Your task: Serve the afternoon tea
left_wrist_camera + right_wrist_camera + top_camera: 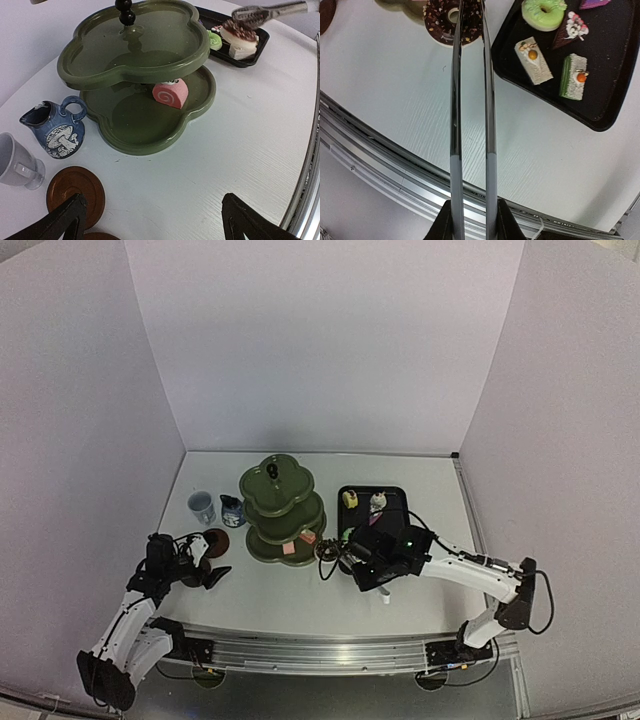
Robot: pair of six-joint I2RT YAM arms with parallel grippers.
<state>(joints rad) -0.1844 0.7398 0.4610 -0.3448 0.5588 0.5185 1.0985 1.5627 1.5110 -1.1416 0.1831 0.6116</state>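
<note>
The right tool [473, 222] is clamped on the tongs [454, 125], tips straddling a doughnut [440, 20] just beside the stand [135, 55], off the tray [610, 100]. The left tool [155, 212] hangs wide open over the saucers [75, 192]. Danger: with slick, thin blades, a loose squeeze drops the doughnut, or it clips the stand's rim.

The right gripper [472, 222] clamps the tongs [455, 100] at their base. Both tong arms run across a chocolate doughnut [436, 22]. Alongside, a black tray [615, 75] holds a green doughnut [540, 12] and cake slices [532, 60].
</note>
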